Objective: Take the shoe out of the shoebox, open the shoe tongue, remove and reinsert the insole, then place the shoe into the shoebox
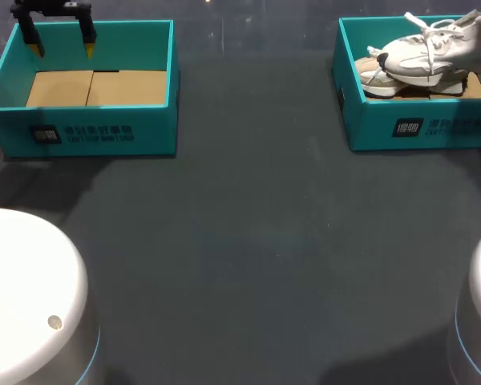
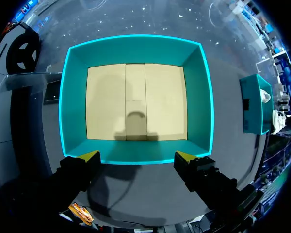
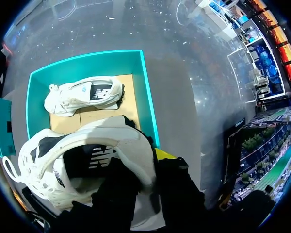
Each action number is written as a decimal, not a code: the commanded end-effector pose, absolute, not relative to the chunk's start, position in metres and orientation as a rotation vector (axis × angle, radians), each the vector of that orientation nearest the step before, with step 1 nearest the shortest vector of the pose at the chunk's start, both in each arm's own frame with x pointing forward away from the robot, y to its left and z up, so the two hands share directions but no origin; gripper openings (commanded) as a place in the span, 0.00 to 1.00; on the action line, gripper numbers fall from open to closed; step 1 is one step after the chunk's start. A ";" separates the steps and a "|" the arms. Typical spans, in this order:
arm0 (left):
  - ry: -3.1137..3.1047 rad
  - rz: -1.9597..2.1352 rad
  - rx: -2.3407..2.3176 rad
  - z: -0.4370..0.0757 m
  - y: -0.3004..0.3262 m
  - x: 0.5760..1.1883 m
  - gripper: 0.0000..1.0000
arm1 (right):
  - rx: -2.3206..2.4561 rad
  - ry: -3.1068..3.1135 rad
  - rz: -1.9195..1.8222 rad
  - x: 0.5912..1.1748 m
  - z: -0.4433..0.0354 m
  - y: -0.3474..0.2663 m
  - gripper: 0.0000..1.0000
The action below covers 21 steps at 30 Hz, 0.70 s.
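The right gripper (image 3: 141, 162) has its fingers clenched on the heel collar of a white mesh lace-up sneaker (image 3: 82, 145), one finger inside the opening and the other's yellow tip outside. The sneaker hangs over the open teal cardboard shoebox (image 3: 146, 97), where a second white sneaker (image 3: 85, 94) lies on the brown cardboard floor. The left gripper (image 2: 137, 158) hovers with fingers spread wide, grasping nothing, above one wall of a matching teal box (image 2: 199, 97), well apart across the dark grey table (image 1: 248, 241).
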<state>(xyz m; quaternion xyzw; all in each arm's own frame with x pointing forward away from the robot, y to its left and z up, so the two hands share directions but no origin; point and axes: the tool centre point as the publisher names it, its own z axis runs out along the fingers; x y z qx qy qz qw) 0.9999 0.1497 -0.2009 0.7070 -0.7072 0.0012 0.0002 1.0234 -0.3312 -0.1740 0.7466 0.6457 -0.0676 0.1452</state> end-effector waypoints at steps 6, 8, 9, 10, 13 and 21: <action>-2.222 0.002 2.221 -0.200 0.150 1.000 1.00 | 2.181 1.838 -0.203 1.018 -0.168 -0.331 0.00; -2.222 0.002 2.221 -0.200 0.150 1.000 1.00 | 2.187 1.828 -0.210 1.016 -0.165 -0.329 0.00; -2.222 0.002 2.221 -0.200 0.150 1.000 1.00 | 2.188 1.822 -0.208 1.014 -0.162 -0.327 0.00; -2.222 0.002 2.221 -0.200 0.150 1.000 1.00 | 2.189 1.815 -0.209 1.012 -0.160 -0.326 0.00; -2.222 0.002 2.221 -0.200 0.150 1.000 1.00 | 2.193 1.794 -0.200 1.003 -0.147 -0.321 0.00; -2.222 0.002 2.221 -0.200 0.150 1.000 1.00 | 2.189 1.732 -0.193 0.971 -0.124 -0.301 0.00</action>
